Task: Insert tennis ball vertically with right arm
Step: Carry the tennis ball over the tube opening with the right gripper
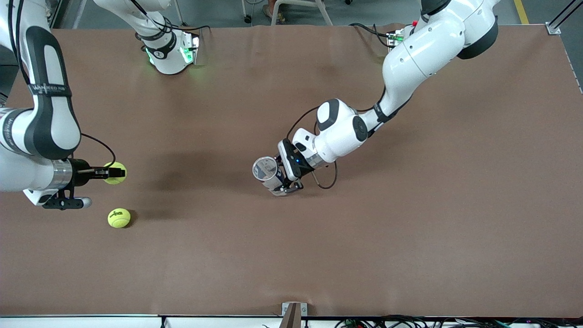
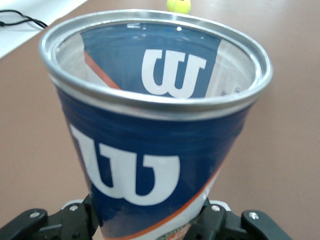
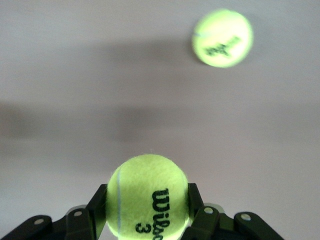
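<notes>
Bare brown table [image 1: 191,150] between right gripper [image 1: 116,172] and open-mouthed can [image 1: 266,171]. Only a loose tennis ball [image 1: 119,217] near that gripper, on the table.

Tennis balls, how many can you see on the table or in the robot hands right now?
2. One tennis ball is gripped in the right hand; the second tennis ball lies on the table, nearer the front camera. None shows inside the Wilson can held by the left hand.

Right gripper [image 1: 116,172] fingers clamped level at the table's right-arm end; left gripper [image 1: 284,184] fingers clamped mid-table.
</notes>
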`<state>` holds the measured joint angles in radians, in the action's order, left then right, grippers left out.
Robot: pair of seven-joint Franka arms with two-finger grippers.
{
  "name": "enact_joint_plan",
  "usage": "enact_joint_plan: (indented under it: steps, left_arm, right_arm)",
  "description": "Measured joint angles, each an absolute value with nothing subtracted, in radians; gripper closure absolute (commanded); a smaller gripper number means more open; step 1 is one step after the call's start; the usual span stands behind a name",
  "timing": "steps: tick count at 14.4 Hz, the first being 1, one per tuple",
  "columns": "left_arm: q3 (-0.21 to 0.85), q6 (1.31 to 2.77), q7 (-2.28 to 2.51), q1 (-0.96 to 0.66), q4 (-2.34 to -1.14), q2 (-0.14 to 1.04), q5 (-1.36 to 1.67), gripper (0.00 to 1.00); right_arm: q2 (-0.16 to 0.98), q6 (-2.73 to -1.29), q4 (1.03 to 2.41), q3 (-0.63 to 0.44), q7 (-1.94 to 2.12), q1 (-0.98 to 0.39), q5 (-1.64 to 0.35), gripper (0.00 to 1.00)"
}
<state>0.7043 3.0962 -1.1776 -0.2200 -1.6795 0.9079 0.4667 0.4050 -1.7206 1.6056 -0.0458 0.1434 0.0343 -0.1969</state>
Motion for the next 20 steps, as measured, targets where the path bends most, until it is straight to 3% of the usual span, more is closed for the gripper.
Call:
enact_joint_plan:
  steps: [10, 16, 20]
  left_arm:
    - [0.709, 3.097, -1.177, -0.230, -1.681, 0.917, 0.544, 0.28]
    - [0.709, 3.097, -1.176, -0.229, -1.680, 0.918, 0.545, 0.28]
    - [0.709, 3.097, -1.176, -0.227, -1.679, 0.918, 0.545, 0.28]
  right_arm:
    - [0.408, -1.714, 1.487, 0.016, 0.111, -0.204, -0.682, 0.64]
    - [0.436, -1.910, 1.487, 0.017, -0.033, -0.365, -0.708, 0.64]
    - [0.478, -1.940, 1.487, 0.015, -0.033, -0.390, -0.708, 0.64]
